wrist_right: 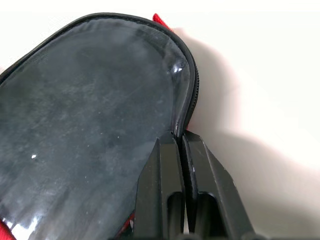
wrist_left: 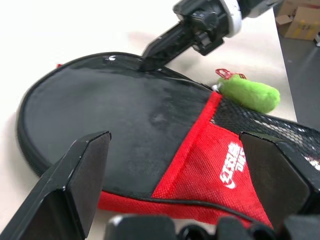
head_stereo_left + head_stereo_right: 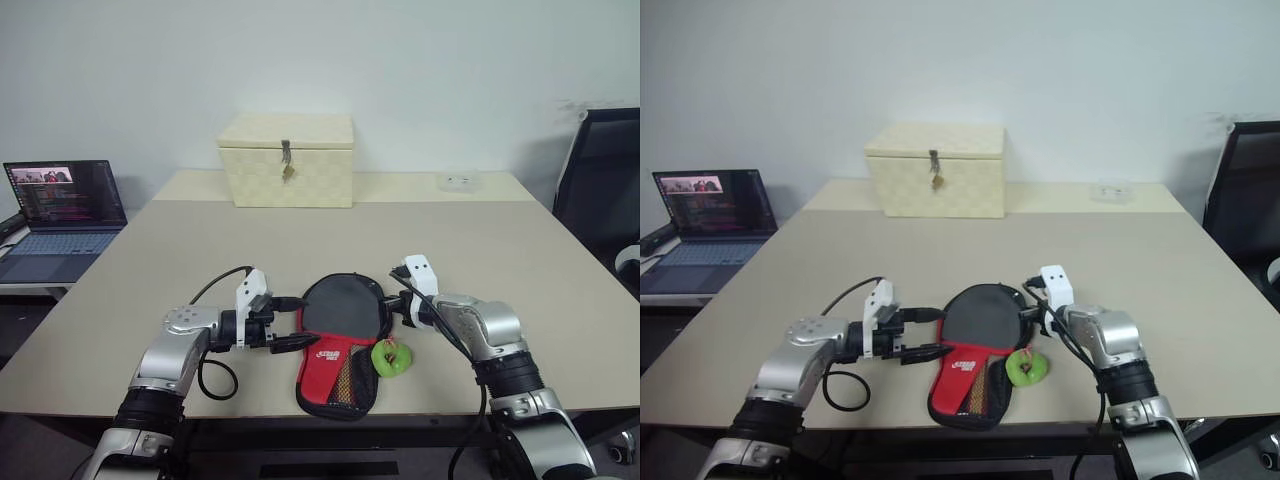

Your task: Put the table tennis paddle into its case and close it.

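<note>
Two black fingers of right gripper (image 1: 181, 150) pinched shut on rim of soft black-and-red paddle-shaped case (image 3: 338, 345), likely to zip it; left gripper (image 3: 283, 322) wide open beside it, probably ready to steady it.

The case (image 2: 210, 165) bore a white logo (image 2: 234, 170) on its red panel, a swoosh-like mark with blocky characters beneath it; they were possibly Chinese, though too skewed to read. The laptop (image 3: 62, 215) screen showed lines of text too small to read.

Bare table (image 3: 450, 240) beyond the case (image 3: 338, 345) — cream box (image 3: 287, 160) at far edge.
</note>
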Robot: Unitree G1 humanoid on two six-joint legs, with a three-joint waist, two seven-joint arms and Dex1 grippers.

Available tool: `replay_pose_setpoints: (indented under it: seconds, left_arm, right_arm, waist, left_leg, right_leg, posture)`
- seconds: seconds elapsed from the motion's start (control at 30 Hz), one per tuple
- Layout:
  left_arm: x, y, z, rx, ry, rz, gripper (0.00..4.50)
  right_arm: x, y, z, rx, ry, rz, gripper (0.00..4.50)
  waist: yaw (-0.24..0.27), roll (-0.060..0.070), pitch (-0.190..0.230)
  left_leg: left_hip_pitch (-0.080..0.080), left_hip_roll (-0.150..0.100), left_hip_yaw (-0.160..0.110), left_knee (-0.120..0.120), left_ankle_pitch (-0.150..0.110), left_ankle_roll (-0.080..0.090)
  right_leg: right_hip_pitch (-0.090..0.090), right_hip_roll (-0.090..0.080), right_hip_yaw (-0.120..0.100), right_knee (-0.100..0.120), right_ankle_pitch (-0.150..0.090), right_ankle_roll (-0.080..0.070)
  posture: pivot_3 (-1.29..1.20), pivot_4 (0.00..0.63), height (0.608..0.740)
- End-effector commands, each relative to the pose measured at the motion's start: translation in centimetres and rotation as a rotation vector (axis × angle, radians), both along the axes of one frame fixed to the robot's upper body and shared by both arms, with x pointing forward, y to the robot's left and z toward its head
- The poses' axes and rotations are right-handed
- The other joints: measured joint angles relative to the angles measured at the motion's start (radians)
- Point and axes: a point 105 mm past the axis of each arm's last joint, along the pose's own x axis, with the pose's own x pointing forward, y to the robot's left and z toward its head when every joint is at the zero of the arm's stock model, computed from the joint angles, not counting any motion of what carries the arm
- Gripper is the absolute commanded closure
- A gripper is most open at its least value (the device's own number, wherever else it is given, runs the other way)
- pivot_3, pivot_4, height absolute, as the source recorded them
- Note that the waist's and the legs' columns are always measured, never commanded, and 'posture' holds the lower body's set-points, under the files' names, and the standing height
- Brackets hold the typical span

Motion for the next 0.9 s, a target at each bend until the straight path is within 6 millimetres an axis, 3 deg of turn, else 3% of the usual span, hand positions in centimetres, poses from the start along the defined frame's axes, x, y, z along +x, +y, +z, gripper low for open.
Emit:
replay_pose_setpoints:
  seconds: [0.03,0.43,0.53,0.67,0.73,0.8,0.87,0.9]
  left_arm:
    - [0.0,-0.3,1.1,-0.002,-0.057,-0.014,0.00]
    - [0.4,-0.6,0.7,0.015,-0.067,-0.008,0.00]
    - [1.1,-1.2,0.9,0.017,-0.079,-0.015,0.00]
    - [2.6,-2.3,1.2,0.022,-0.107,-0.031,0.00]
    - [3.4,-3.1,1.0,0.072,-0.140,-0.068,0.00]
    - [4.0,-3.6,0.7,0.122,-0.169,-0.094,0.00]
    - [4.5,-4.0,0.3,0.138,-0.174,-0.107,0.00]
    - [4.6,-4.1,0.2,0.140,-0.173,-0.113,0.00]
  right_arm:
    - [1.3,1.3,2.3,-0.013,-0.106,0.037,4.47]
    - [1.8,3.8,2.6,-0.001,-0.123,0.111,4.47]
    - [1.6,3.6,3.1,0.032,-0.129,0.101,3.87]
    - [0.8,3.9,4.2,0.077,-0.143,0.126,2.50]
    - [-0.2,4.1,6.2,0.119,-0.186,0.148,1.87]
    - [-1.3,3.7,7.9,0.093,-0.261,0.192,1.15]
    - [-2.4,3.0,8.2,0.030,-0.304,0.232,0.50]
    - [-2.8,2.7,8.2,0.009,-0.310,0.248,0.50]
  waist:
    - [-0.001,0.000,0.000]
    - [-0.003,0.000,0.000]
    - [-0.003,0.001,0.001]
    - [0.002,0.001,0.001]
    - [0.004,0.001,0.001]
    - [0.008,0.001,0.001]
    - [0.010,0.002,0.001]
    - [0.012,0.002,0.001]
  left_leg:
    - [0.000,0.000,0.000,0.000,0.000,0.000]
    - [0.000,0.001,0.001,-0.001,0.000,0.000]
    - [0.000,0.001,0.001,-0.001,0.000,0.000]
    - [-0.001,0.000,0.000,-0.001,0.000,0.000]
    - [-0.001,-0.001,0.000,-0.001,0.000,0.000]
    - [-0.005,-0.001,-0.002,-0.001,0.000,0.000]
    - [-0.007,-0.002,-0.001,0.000,0.000,0.000]
    - [-0.007,-0.002,-0.001,-0.001,0.000,0.000]
  right_leg:
    - [0.000,0.000,0.000,0.001,0.000,0.000]
    - [-0.001,0.000,0.001,0.002,0.000,0.000]
    - [-0.001,0.000,0.001,0.002,0.000,0.000]
    - [-0.002,0.000,0.000,0.002,0.000,0.000]
    - [-0.002,0.000,0.000,0.001,0.000,0.000]
    - [-0.004,0.000,-0.002,0.001,0.000,0.000]
    - [-0.006,0.000,-0.001,0.001,0.000,0.000]
    - [-0.006,0.000,-0.001,-0.001,0.000,0.000]
  posture:
    - [0.00,0.150,0.740]
    - [0.00,0.150,0.740]
    - [0.00,0.150,0.740]
    - [0.00,0.150,0.740]
    - [0.00,0.150,0.740]
    - [0.00,0.150,0.740]
    - [0.00,0.150,0.740]
    - [0.00,0.150,0.740]
